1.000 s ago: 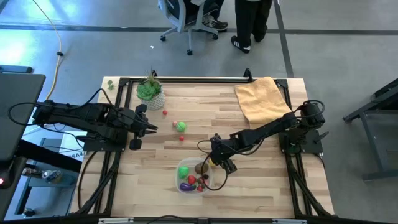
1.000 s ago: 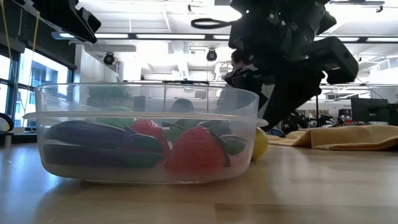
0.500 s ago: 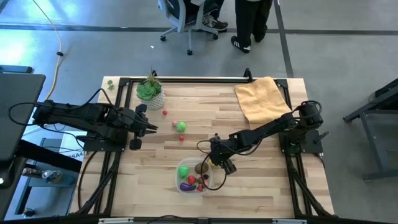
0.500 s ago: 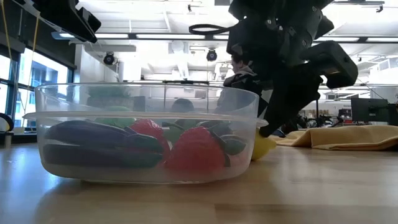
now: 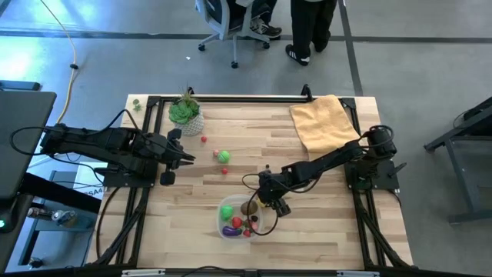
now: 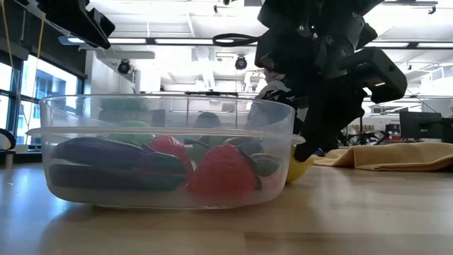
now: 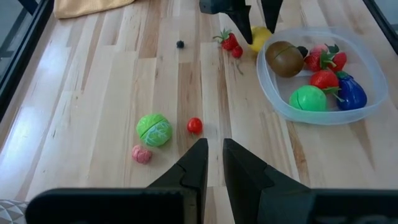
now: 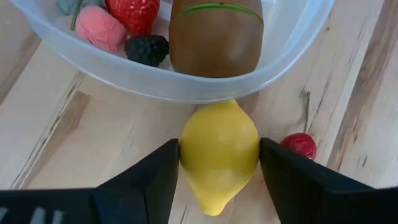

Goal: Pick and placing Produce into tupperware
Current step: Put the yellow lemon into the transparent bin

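The clear tupperware (image 5: pixel 240 216) stands near the table's front and holds a kiwi (image 8: pixel 216 34), strawberries (image 6: pixel 221 171), an eggplant (image 6: pixel 106 163) and a green piece (image 7: pixel 307 98). A yellow lemon (image 8: pixel 219 152) lies on the table against the tub's outer wall, and my right gripper (image 8: pixel 219 163) is part open around it. More produce lies loose: a green round piece (image 5: pixel 223 156), small red pieces (image 7: pixel 194 125) and red berries (image 7: pixel 230 42). My left gripper (image 5: pixel 188 158) waits shut at the table's left, above the wood. My right gripper has the lemon between its two part-open fingers, one on each of the lemon's rounded sides (image 8: pixel 186 149). The fingers slant down from the table's right side. The lemon lies on the table with its end against the tub's wall (image 8: pixel 217 93).
A green plant in a white pot (image 5: pixel 187 115) stands at the far left. A yellow cloth (image 5: pixel 327 123) lies at the far right. A red cherry (image 8: pixel 300 145) sits just beside the right finger. People's legs and a chair stand beyond the far edge.
My right gripper's fingers have come down a little further around the lemon beside the tub's wall. The tub and its contents have stayed where they were.
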You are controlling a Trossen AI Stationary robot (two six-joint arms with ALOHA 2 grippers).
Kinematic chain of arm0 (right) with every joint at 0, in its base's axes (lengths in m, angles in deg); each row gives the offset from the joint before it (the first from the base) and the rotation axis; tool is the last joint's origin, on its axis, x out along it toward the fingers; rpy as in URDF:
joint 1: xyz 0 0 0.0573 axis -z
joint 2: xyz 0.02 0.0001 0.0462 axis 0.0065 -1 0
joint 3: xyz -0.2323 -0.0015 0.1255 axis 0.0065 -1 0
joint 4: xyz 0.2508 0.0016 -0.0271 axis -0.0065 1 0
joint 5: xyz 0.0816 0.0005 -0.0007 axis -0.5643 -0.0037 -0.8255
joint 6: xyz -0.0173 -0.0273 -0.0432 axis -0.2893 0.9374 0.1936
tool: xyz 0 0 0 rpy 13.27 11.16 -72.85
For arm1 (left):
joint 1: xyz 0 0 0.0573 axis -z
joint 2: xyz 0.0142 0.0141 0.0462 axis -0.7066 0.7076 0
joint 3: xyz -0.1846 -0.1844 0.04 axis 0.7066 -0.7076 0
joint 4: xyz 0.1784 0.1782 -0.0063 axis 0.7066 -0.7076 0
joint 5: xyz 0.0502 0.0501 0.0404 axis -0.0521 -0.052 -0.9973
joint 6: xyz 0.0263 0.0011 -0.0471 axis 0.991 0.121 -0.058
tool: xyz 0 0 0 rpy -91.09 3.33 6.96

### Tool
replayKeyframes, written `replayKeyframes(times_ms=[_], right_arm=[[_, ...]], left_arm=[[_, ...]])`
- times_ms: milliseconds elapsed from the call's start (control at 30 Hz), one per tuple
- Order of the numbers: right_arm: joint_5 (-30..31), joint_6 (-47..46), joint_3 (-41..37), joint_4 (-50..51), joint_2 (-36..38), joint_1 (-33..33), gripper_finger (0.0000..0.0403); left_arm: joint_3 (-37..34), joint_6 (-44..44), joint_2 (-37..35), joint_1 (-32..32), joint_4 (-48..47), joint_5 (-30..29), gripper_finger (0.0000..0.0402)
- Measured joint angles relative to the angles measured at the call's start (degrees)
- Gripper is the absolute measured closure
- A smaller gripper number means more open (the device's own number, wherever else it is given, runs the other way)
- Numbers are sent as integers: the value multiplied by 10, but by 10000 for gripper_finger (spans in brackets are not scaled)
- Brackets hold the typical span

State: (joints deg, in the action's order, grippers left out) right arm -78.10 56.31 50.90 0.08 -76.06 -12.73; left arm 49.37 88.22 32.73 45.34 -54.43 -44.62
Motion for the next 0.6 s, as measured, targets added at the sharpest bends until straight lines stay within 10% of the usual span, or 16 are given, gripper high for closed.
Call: replayKeyframes(times_ms=[600], right_arm=[[0, -30, 0, 6, -7, 0, 196]], left_arm=[[0, 0, 0, 0, 0, 0, 362]])
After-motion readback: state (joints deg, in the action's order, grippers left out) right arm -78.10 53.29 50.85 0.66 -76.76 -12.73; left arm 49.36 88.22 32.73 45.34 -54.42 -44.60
